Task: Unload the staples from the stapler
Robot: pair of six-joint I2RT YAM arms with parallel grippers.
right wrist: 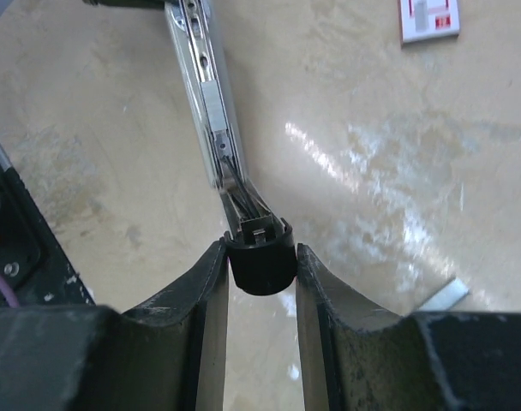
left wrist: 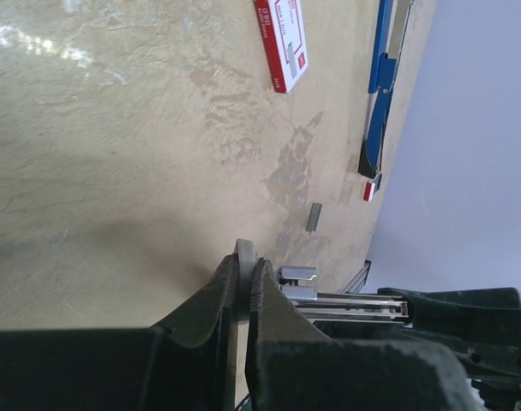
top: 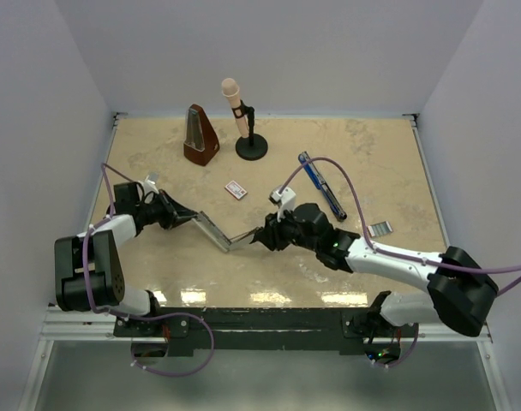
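The stapler [top: 213,233] hangs open between my two grippers near the table's middle: a grey body on the left and a narrow silvery rail [right wrist: 211,103] running right. My left gripper [top: 182,214] is shut on the thin grey edge of the body [left wrist: 243,257]. The rail [left wrist: 346,304] shows just right of its fingers. My right gripper [right wrist: 260,253] is shut on the black end cap [right wrist: 260,270] of the rail, one finger touching each side. A short silvery strip of staples [top: 380,228] lies loose on the table near its middle, seen from the wrists [left wrist: 314,217] [right wrist: 445,295].
A slim blue-and-black stapler [top: 320,184] lies opened flat at the back right [left wrist: 382,77]. A small white box with red print [top: 236,190] sits behind the grippers. A brown metronome [top: 200,137] and a pink microphone on a black stand [top: 241,111] stand at the back. White walls enclose the table.
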